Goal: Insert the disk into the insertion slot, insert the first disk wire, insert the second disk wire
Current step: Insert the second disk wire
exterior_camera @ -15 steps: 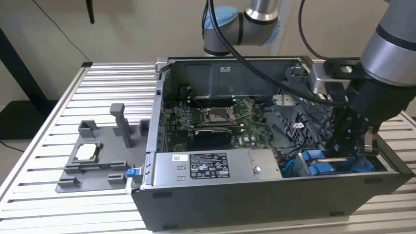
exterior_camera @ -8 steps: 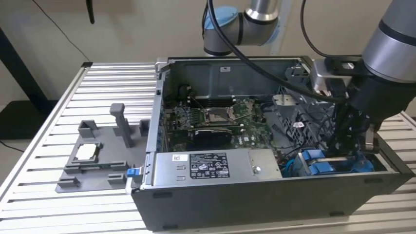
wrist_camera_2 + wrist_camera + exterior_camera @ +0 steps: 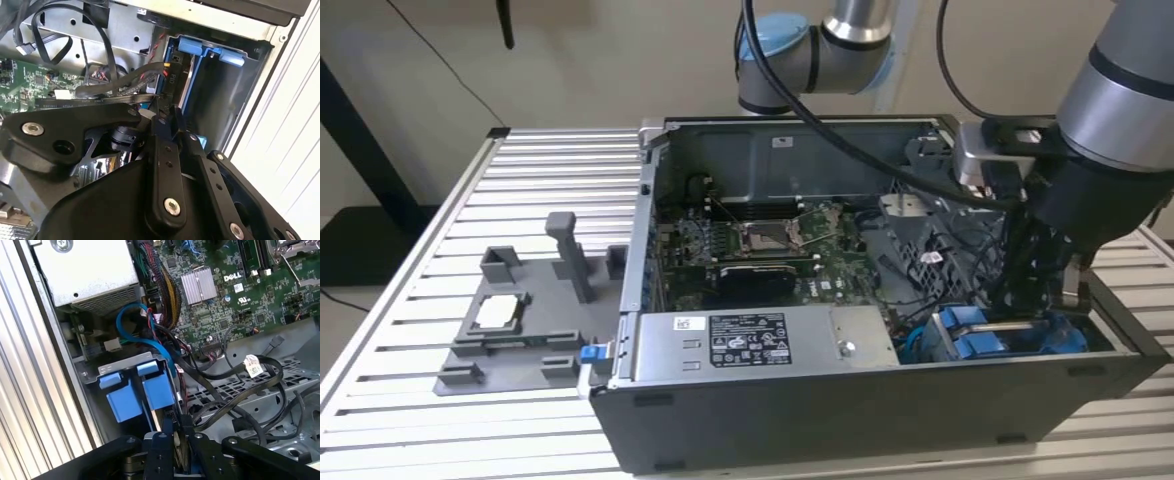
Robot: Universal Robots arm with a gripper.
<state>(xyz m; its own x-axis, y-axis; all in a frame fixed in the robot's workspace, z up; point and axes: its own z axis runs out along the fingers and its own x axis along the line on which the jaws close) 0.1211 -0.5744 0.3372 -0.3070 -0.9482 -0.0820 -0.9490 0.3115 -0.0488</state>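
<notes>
The gripper [image 3: 1034, 300] reaches down into the insertion slot [image 3: 1014, 340] at about four o'clock in the exterior view, its jaws nearly closed on a black cable connector. The disk [image 3: 159, 390] already sits in the cage (blue tabs showing), so a wire-insertion step seems in hand, calling for square alignment with the drive's port.

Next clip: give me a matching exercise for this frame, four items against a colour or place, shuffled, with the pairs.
Items:
1. disk carrier tabs
2. power-supply box
3. gripper
4. grey fixture

Descriptions:
A. silver, with a label, along the case's near wall
B. bright blue
C. outside the case, on the slatted table
D. black, down at the drive cage

Pairs: 1-B, 2-A, 3-D, 4-C
</notes>
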